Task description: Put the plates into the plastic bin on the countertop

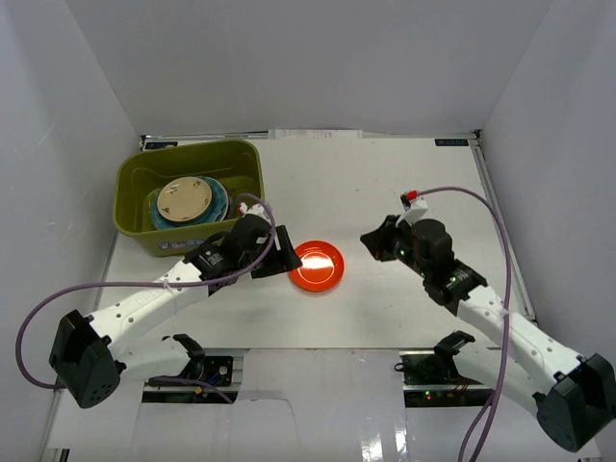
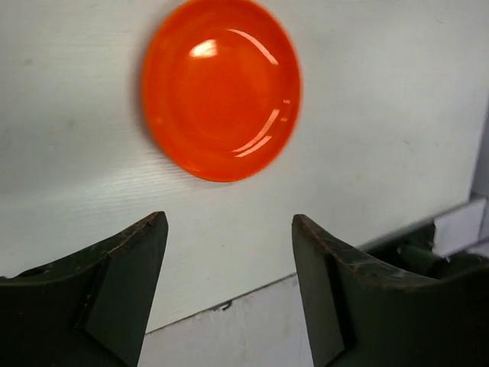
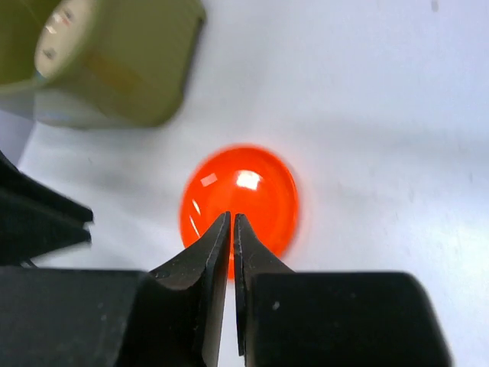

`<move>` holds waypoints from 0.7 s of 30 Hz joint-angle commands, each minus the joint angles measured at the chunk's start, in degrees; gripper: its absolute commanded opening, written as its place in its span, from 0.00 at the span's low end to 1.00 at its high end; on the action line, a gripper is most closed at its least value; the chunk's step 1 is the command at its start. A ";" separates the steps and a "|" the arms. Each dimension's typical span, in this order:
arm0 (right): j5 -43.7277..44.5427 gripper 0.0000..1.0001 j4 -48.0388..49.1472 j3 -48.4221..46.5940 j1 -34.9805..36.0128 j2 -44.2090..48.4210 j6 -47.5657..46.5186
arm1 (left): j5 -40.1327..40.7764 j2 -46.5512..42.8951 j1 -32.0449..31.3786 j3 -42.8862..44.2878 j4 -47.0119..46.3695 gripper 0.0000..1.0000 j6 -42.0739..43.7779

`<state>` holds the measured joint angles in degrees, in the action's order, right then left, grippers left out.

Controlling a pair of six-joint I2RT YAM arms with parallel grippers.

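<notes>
A glossy orange-red plate (image 1: 318, 265) lies flat on the white countertop (image 1: 385, 183); it also shows in the left wrist view (image 2: 221, 88) and the right wrist view (image 3: 252, 191). The olive-green plastic bin (image 1: 130, 197) at the back left holds a stack of plates with a cream-gold one (image 1: 186, 201) on top and teal rims beneath. My left gripper (image 1: 286, 258) is open and empty, just left of the orange-red plate (image 2: 229, 222). My right gripper (image 1: 371, 241) is shut and empty, hovering to the right of the plate (image 3: 231, 218).
White walls enclose the countertop on the left, back and right. The bin corner (image 3: 153, 69) shows at the upper left of the right wrist view. The table's front edge (image 2: 252, 302) shows between my left fingers in the left wrist view. Purple cables trail from both arms.
</notes>
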<state>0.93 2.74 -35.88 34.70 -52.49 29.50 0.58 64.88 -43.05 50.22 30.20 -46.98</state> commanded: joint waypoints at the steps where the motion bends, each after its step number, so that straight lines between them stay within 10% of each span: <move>1: -2.92 0.11 -4.93 6.86 -0.59 7.21 -0.41 | 14.17 -0.29 -0.90 -5.90 -2.24 0.74 -8.46; 14: -7.43 0.08 -8.37 15.57 -0.69 15.40 1.09 | 13.75 15.96 -1.69 -13.04 -25.43 0.67 -8.83; 21: -6.91 0.08 -8.28 15.93 -0.77 15.58 0.65 | 16.29 20.54 -1.69 -11.90 -25.71 0.29 -9.44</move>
<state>-5.39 -7.11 -19.64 34.13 -37.21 30.48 14.74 84.75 -44.40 37.30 5.89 -56.40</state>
